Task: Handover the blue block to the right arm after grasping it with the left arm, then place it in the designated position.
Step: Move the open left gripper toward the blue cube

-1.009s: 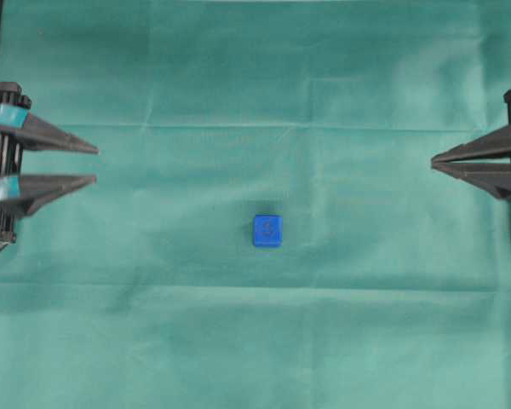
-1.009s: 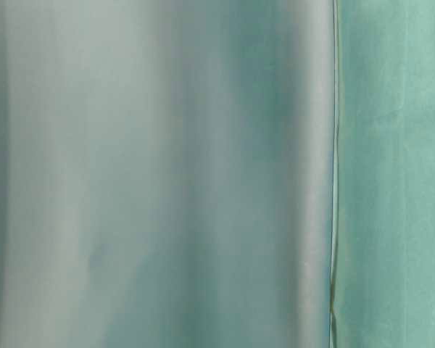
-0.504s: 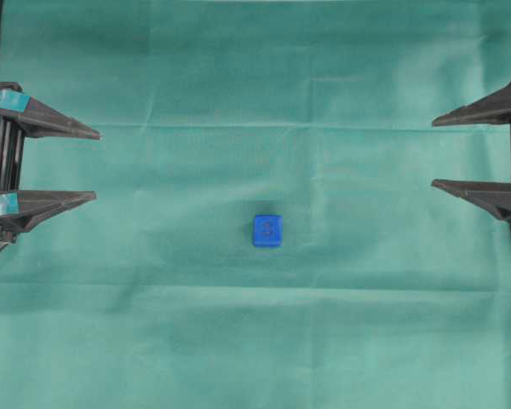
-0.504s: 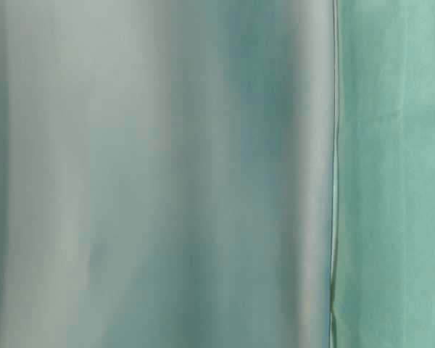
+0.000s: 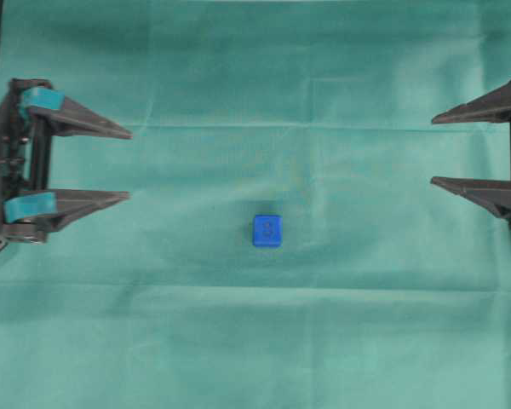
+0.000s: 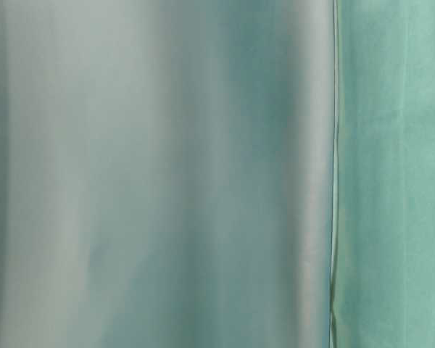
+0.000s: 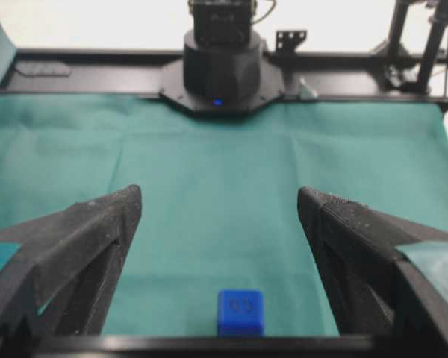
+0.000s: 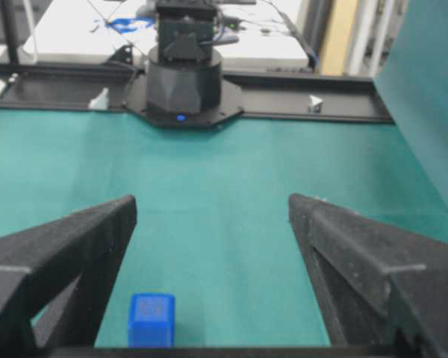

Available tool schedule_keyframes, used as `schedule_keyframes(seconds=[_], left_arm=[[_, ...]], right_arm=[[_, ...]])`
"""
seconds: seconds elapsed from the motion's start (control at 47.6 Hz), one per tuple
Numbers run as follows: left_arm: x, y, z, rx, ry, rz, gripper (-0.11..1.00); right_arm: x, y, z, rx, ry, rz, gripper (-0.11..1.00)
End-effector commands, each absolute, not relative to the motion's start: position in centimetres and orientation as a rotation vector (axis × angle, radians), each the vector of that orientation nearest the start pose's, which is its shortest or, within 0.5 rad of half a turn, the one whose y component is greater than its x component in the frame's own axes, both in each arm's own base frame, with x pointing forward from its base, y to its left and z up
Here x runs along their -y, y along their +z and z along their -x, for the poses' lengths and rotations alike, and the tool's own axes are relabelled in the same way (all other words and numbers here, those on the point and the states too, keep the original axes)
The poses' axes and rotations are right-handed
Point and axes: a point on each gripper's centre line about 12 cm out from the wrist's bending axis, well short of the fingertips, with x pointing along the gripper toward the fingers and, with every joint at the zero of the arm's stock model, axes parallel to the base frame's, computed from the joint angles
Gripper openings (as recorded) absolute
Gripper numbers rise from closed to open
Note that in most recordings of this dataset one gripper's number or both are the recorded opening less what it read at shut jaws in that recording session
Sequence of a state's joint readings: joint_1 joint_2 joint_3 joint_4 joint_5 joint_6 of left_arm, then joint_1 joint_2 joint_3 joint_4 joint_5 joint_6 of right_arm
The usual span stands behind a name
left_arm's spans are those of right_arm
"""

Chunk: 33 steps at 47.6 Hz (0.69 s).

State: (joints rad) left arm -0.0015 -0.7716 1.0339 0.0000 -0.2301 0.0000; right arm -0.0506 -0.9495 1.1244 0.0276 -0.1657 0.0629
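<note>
- Blue block [image 5: 267, 230] rests on the green cloth [image 5: 255, 341] at frame centre, untouched.
- Left pincer [image 5: 129, 164], teal-padded, stands spread at left edge.
- Right pincer [image 5: 433, 151] stands spread at right edge, well apart.

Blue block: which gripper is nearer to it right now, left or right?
Left. The left gripper sits open to the left of the blue block, slightly above it in the overhead view. The right gripper sits open farther off near the right edge.
</note>
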Motion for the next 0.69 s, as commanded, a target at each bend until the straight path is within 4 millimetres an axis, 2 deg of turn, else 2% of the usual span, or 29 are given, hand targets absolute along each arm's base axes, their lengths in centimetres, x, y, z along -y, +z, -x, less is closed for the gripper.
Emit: schedule_keyframes(seconds=[0.0, 0.462, 0.673], left_arm=[[0.0, 31.6, -25.9, -0.011, -0.001, 0.001, 1.00], [0.0, 32.5, -35.1, -0.067, -0.001, -0.005, 1.00], [0.1, 32.7, -37.7, -0.115, -0.002, -0.006, 1.00]], right_arm=[[1.2, 30.6, -20.7, 0.020, -0.058, -0.094, 0.93], [1.2, 30.7, -20.7, 0.023, -0.058, -0.093, 0.93], [1.2, 30.7, -20.7, 0.023, -0.058, -0.093, 0.93]])
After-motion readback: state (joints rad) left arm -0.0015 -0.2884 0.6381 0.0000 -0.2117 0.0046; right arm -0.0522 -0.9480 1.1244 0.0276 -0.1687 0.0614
